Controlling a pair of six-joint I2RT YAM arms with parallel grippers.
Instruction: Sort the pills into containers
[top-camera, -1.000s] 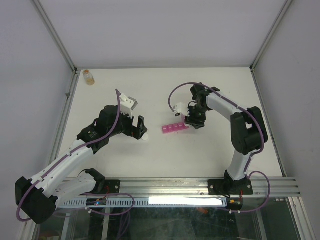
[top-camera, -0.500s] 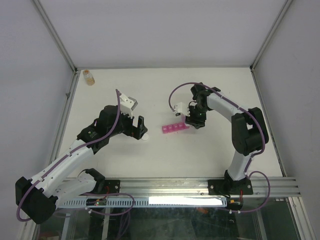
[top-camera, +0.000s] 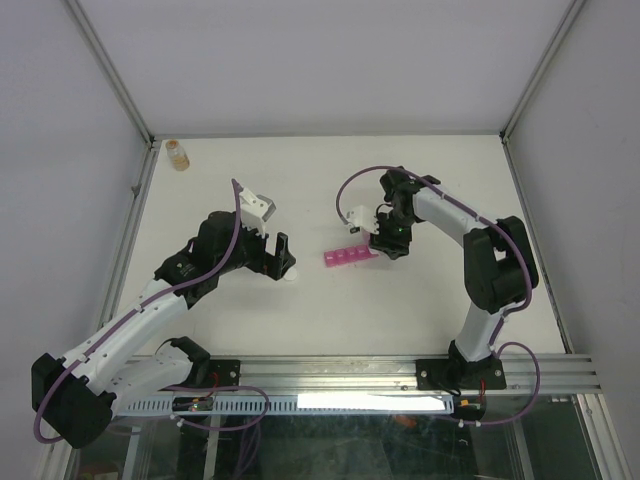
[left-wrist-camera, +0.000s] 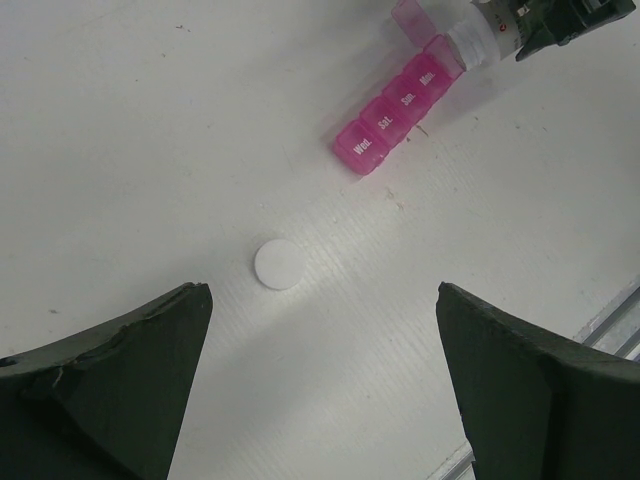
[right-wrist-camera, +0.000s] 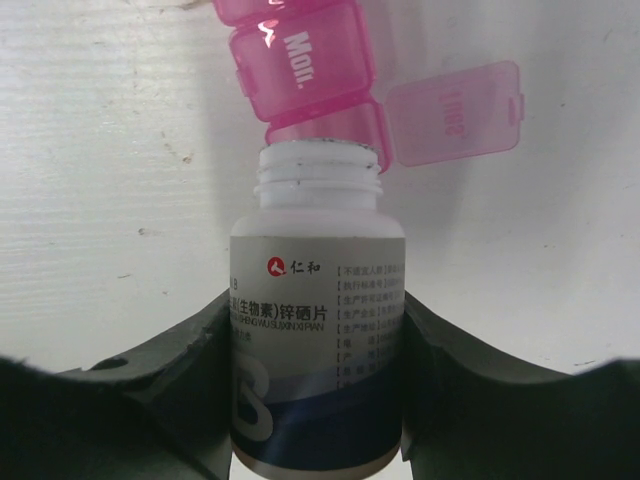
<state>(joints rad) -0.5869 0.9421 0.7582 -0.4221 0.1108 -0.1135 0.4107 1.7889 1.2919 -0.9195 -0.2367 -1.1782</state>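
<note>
Table (top-camera: 330, 310): white; it is carrying everything named below.
Left arm (top-camera: 150, 310): is reaching from the near left corner toward the middle of the table.
Right arm (top-camera: 480, 260): is bending in from the right, with its wrist over the middle of the table.
Left gripper (left-wrist-camera: 318, 320): is hanging above the table with its fingers spread wide and holding nothing.
Right gripper (right-wrist-camera: 315, 320): is clamping the bottle by its body, one finger pressing on each side.
Organiser (left-wrist-camera: 390, 125): a pink strip of compartments that is lying flat near the table's middle, between the two grippers. Its closed lids are showing day labels.
Bottle (right-wrist-camera: 315, 260): white and uncapped. It is tipping toward the organiser, and its mouth is meeting the end compartment.
End compartment (right-wrist-camera: 325, 125): is standing open at the right gripper's end of the strip. Its contents cannot be told.
Lid (right-wrist-camera: 455, 100): is folding out to the side of that compartment.
Amber bottle (top-camera: 177, 153): is standing upright at the far left corner, well apart from the rest.
Cap (left-wrist-camera: 278, 264): a white disc that is lying flat below the left gripper, near the organiser but apart from it.
</note>
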